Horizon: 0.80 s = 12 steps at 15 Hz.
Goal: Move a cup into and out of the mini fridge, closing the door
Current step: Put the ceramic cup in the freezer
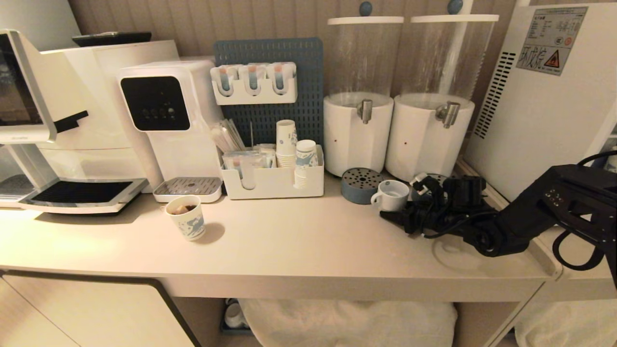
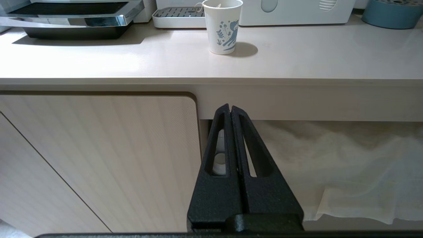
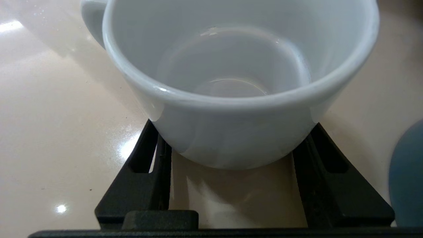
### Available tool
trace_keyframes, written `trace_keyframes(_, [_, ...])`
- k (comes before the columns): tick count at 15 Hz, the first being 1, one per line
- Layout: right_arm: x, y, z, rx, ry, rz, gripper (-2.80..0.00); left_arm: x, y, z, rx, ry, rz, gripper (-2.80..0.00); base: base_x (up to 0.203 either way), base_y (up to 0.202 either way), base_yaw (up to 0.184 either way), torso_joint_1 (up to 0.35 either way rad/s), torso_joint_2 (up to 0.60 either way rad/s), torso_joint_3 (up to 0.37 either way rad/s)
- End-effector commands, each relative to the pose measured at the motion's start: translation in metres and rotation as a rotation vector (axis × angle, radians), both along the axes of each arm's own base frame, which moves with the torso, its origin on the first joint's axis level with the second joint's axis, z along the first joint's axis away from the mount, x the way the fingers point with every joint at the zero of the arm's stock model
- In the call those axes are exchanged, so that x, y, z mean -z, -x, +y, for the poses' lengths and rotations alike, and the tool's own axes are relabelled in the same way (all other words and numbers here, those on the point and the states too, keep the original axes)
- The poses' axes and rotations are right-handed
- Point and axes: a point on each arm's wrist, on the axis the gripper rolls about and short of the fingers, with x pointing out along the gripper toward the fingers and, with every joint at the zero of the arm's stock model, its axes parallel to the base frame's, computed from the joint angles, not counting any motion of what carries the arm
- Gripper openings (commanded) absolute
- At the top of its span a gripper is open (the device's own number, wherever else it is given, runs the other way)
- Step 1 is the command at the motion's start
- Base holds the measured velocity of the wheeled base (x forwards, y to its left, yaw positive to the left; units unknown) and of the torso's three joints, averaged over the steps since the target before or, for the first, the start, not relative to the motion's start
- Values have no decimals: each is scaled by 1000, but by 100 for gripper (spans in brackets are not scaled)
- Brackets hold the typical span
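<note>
Head view: cup (image 1: 391,194) upright on the bench (image 1: 299,241), at 9 o'clock from the mini fridge (image 1: 544,106); right gripper (image 1: 402,209) around it.
Left wrist view: left gripper (image 2: 230,110) below the bench edge, jaws together.
Right wrist view: jaws clamped on the cup's flanks.

White cup (image 1: 391,194) on the counter (image 1: 299,241); right tool (image 1: 402,212) at it, apparently touching; mini fridge (image 1: 544,111) beyond

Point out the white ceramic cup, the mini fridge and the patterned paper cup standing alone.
cup (image 1: 391,194): head view, its side wall.
mini fridge (image 1: 535,120): head view, its white side panel.
paper cup (image 1: 188,219): head view, its patterned wall.
</note>
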Motion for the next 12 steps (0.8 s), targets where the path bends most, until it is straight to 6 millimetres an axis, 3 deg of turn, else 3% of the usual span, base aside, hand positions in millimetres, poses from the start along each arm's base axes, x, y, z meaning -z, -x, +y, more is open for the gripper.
trace_keyframes(1, [4,0,0,-5,1,5,-280,0,0,0,1,0,0,-280,0,0,0,0,0,0])
trace_keyframes(8, [0,2,0,-3,-2,28,-280,0,0,0,-1,0,0,-280,0,0,0,0,0,0])
trace_keyframes(9, [0,1,0,-3,-2,27,-242,0,0,0,1,0,1,-280,0,0,0,0,0,0])
trace_keyframes(10, [-1,2,0,-3,-3,31,0,0,0,0,1,0,0,-280,0,0,0,0,0,0])
trace_keyframes(12, [1,2,0,-4,-1,30,0,0,0,0,0,0,1,-280,0,0,0,0,0,0])
